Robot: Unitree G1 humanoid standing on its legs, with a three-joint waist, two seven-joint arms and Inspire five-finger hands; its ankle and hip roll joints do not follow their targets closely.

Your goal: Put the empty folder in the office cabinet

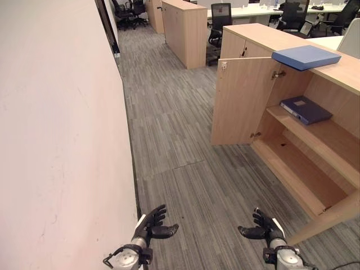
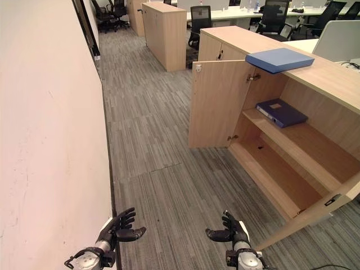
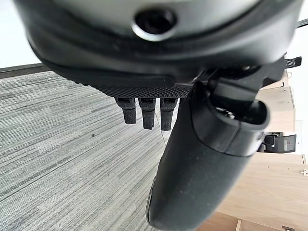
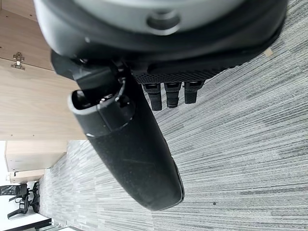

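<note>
- The light blue folder (image 1: 306, 57) lies flat on the wooden surface of the office cabinet (image 1: 259, 35), at its front edge, one corner jutting out over the open compartment
- It sits well apart from both hands, far ahead and to the right of them
- The left hand (image 1: 152, 226) hangs low over the grey carpet floor (image 1: 169, 129) close to the pale wall (image 1: 56, 135); its fingers are spread and relaxed, thumb pointing inward, holding nothing
- The right hand (image 1: 264, 228) hangs low near the cabinet's nearest corner, fingers likewise loose and empty, with a white cover on the back of the hand
- The cabinet door (image 1: 242, 101) stands swung wide open toward the floor space
- Inside, a darker blue binder (image 1: 305, 109) lies flat on the upper shelf (image 1: 326, 140); the bottom shelf (image 1: 292, 169) is below it
- The head views take in black office chairs (image 1: 219, 22) and another wooden cabinet (image 1: 185, 31) in the background
- The left wrist view shows that hand's straight fingers (image 3: 147, 113) above carpet; the right wrist view shows its own fingers (image 4: 173, 96) the same way, with a hinge (image 4: 18, 60) on a wooden panel beside them
</note>
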